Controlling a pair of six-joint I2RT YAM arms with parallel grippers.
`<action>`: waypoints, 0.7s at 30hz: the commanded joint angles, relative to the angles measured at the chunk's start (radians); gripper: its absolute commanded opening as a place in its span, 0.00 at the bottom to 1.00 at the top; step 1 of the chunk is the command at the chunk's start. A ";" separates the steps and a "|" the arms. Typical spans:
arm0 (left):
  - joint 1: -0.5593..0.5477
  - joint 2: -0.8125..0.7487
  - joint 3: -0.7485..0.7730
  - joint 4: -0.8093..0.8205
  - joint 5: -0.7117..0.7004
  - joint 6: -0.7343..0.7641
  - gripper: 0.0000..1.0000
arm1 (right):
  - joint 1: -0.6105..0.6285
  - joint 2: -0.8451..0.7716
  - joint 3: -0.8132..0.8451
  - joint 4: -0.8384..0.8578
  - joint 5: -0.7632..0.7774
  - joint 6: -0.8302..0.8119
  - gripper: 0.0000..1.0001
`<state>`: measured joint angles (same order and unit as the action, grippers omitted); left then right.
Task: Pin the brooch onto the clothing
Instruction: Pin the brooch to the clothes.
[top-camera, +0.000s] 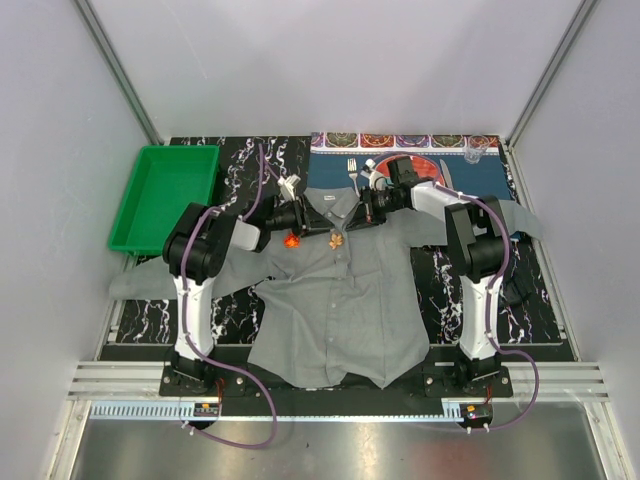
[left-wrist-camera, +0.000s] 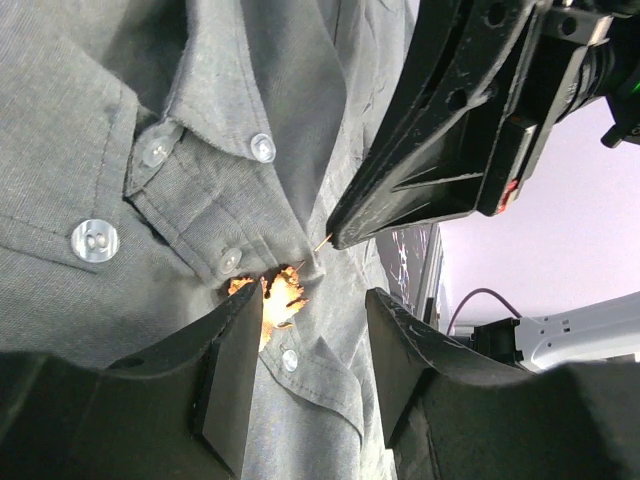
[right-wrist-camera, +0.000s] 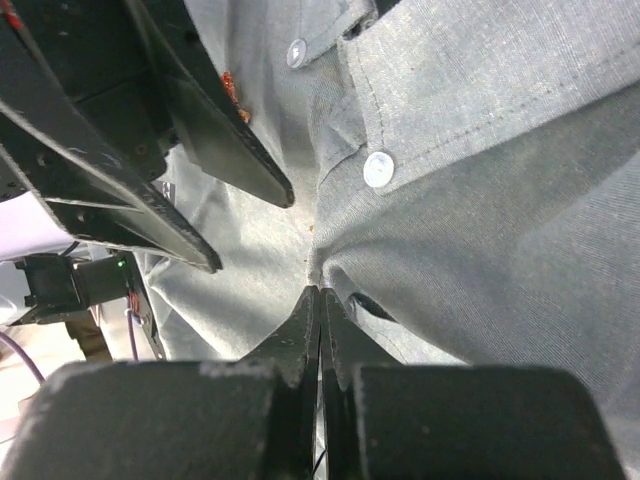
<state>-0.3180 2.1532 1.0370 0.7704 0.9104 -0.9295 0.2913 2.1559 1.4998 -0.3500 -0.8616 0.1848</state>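
Two brooches (left-wrist-camera: 283, 298), beside left end effector (left-wrist-camera: 315, 300)

Green tray (top-camera: 165, 195) taken as landmark; I see nothing in it. The black white-veined mat (top-camera: 150, 320) starts at the tray's right edge and runs right and toward the near side. A blue patterned placemat (top-camera: 400, 141) lies well right of the tray, on the far side. The fork (top-camera: 352, 172) sits at the placemat end closer to the tray, with a red plate (top-camera: 432, 166) further right. A clear glass (top-camera: 478, 152) stands farthest from the tray. Ribbed metal rails (top-camera: 110, 380) lie well to the near side of the tray.
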 joint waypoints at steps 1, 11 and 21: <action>0.007 -0.073 -0.014 0.017 -0.036 0.035 0.49 | -0.011 -0.062 -0.010 0.032 0.059 0.005 0.00; 0.005 -0.125 -0.068 -0.085 -0.054 0.083 0.44 | -0.024 -0.064 -0.024 0.037 0.076 0.005 0.00; -0.015 -0.142 -0.031 -0.284 -0.097 0.185 0.30 | -0.023 -0.083 -0.021 0.037 0.042 -0.013 0.00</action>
<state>-0.3222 2.0567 0.9756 0.5537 0.8478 -0.7937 0.2722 2.1441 1.4776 -0.3344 -0.8135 0.1886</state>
